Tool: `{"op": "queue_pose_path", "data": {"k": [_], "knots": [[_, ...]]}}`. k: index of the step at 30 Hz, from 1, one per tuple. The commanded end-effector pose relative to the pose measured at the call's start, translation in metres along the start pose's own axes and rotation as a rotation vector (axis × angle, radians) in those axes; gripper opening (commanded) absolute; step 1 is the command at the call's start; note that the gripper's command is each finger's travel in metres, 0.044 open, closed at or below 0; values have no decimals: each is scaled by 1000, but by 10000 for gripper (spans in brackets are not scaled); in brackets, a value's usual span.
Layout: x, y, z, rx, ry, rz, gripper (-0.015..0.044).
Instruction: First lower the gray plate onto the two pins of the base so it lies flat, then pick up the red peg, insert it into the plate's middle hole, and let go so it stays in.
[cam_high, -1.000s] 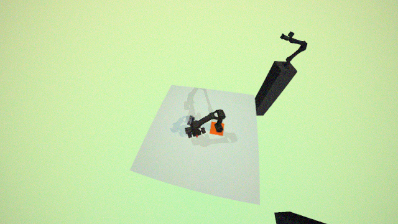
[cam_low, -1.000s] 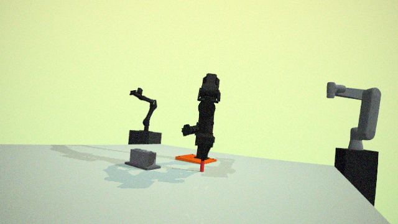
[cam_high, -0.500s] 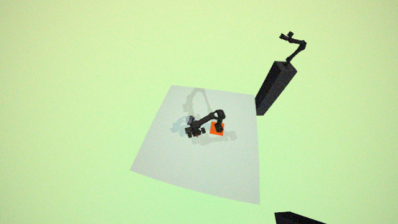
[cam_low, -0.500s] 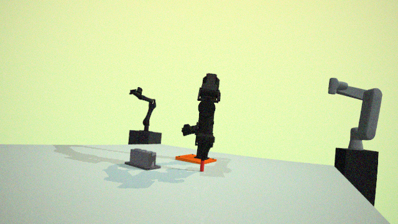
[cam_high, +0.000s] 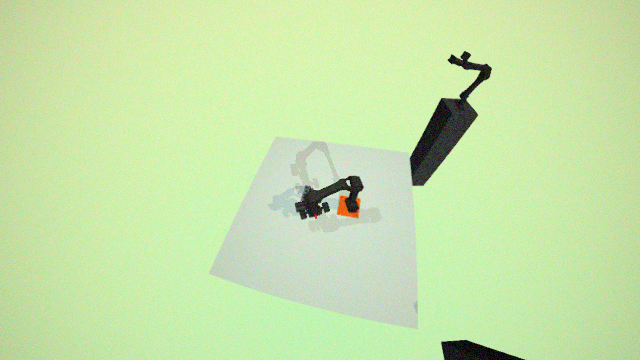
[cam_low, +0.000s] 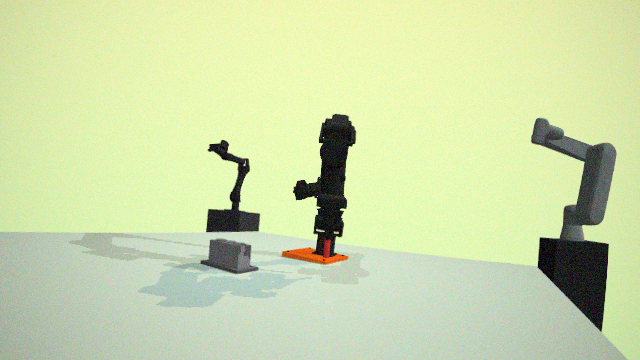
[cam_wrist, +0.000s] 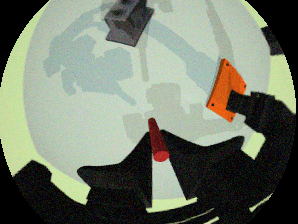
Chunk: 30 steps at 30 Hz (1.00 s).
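Observation:
The gripper (cam_high: 314, 214) (cam_low: 326, 242) (cam_wrist: 157, 136) is shut on the red peg (cam_high: 315, 217) (cam_low: 327, 249) (cam_wrist: 158, 146) and holds it roughly upright, a little above the table. The fingers hide part of the peg. The gray plate and base show as one gray block (cam_low: 229, 254) (cam_wrist: 126, 21) on a wider, flat dark foot (cam_low: 240, 270) (cam_wrist: 121, 38), away from the gripper. Dark openings show in the block's top in the wrist view. Where plate and base meet, and the pins, cannot be made out. The arm partly covers the block in the top view.
My arm stands on an orange mounting plate (cam_high: 342, 212) (cam_low: 299, 256) (cam_wrist: 218, 100) on the pale table (cam_high: 370, 280) (cam_low: 320, 325) (cam_wrist: 60, 125). A black arm (cam_high: 475, 80) (cam_low: 241, 180) and a gray arm (cam_low: 597, 185) stand on dark pedestals beyond the table edges.

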<state>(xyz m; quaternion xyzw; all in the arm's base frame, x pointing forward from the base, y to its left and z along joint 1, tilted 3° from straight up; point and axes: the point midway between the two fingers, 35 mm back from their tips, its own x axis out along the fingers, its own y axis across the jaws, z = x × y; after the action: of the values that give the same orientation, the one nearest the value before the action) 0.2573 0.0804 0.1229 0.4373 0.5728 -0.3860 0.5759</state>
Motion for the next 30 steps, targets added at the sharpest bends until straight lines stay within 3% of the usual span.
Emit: {"op": "queue_pose_path", "data": {"k": [1,9,30], "knots": [[-14,1,0,-4,-1,2,0],[-39,2,0,-4,-2,2,0],[-31,19,51,1,-8,2,0]]}}
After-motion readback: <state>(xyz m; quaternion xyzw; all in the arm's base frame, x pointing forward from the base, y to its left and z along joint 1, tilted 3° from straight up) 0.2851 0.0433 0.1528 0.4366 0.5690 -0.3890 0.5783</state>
